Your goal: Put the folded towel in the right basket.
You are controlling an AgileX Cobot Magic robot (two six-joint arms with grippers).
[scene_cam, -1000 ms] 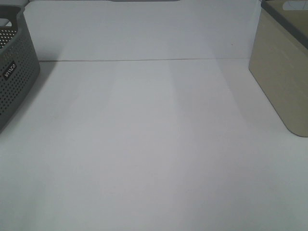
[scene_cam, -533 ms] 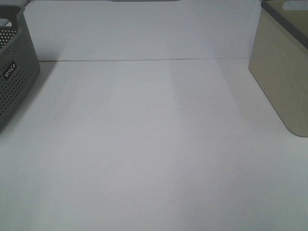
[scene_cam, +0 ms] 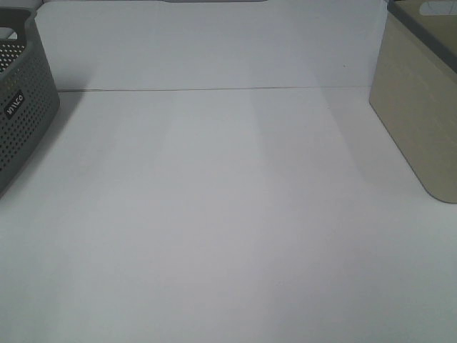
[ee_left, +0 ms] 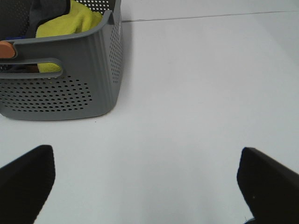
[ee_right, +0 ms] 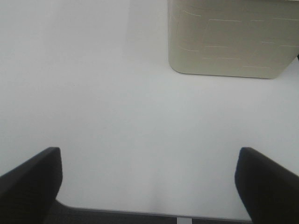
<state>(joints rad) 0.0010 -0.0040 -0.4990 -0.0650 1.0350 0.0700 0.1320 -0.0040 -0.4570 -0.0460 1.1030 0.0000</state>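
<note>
We see neither arm from the high camera; only the wrist views show the grippers. The left gripper [ee_left: 147,184] hangs above the white table [scene_cam: 228,214] with its two dark fingers [ee_left: 25,179] spread wide at the edges of its view and nothing between them. The right gripper [ee_right: 149,184] hangs above the table too, its fingers [ee_right: 268,184] released and just as far apart, gripping nothing.

In the left wrist view the grey basket [ee_left: 79,88], perforated and with a slot handle, stands on the table ahead of the left gripper and well apart from it. A yellow-green towel [ee_left: 70,25] lies inside it, bunched against the near wall. We cannot tell whether it is folded, since the rim and wall hide most of it. A dark cloth [ee_left: 42,9] sits beside the towel, and an orange thing [ee_left: 7,49] shows at the frame edge, too cut off to name.

The beige basket [ee_right: 229,39] stands ahead of the right gripper, well apart. From above, both baskets are cut by the frame: the grey one [scene_cam: 21,114] at the left, the beige one [scene_cam: 421,107] at the right. The beige basket's inside is hidden from us.
</note>
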